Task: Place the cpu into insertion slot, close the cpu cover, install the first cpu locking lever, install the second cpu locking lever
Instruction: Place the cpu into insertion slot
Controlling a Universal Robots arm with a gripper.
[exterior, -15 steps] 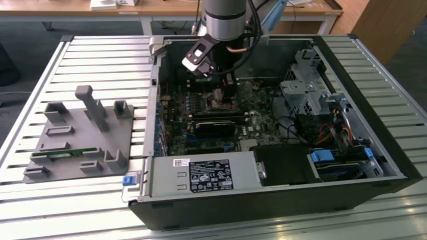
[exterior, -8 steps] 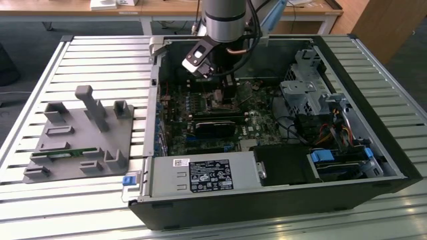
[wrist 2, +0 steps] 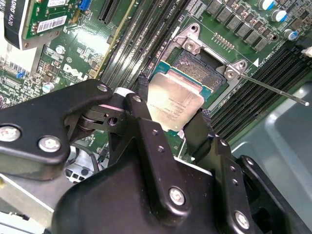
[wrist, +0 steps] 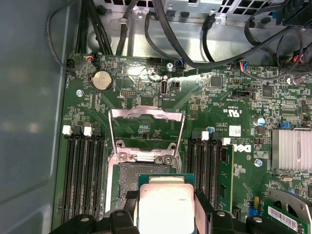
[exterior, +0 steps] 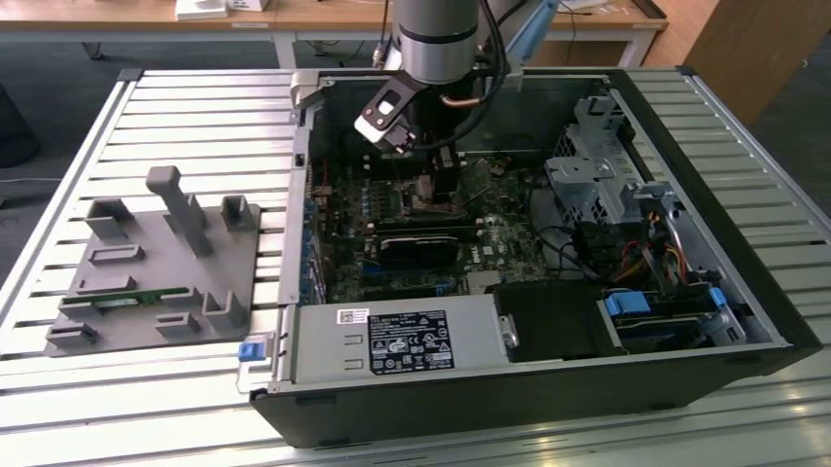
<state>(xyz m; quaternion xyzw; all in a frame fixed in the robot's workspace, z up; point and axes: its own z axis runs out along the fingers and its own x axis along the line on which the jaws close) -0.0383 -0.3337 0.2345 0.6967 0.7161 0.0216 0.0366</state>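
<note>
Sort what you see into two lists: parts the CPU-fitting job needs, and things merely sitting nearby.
Belongs to the job:
cpu, gripped in the claw
insertion slot, not yet filled
cpu cover, raised open
locking lever

Just lying about:
coin battery
heatsink
power supply
grey fixture plate

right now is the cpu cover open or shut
Open: the cpu cover is swung up off the insertion slot, whose contact field lies bare, and the cpu is clamped in the gripper, not seated.
</note>
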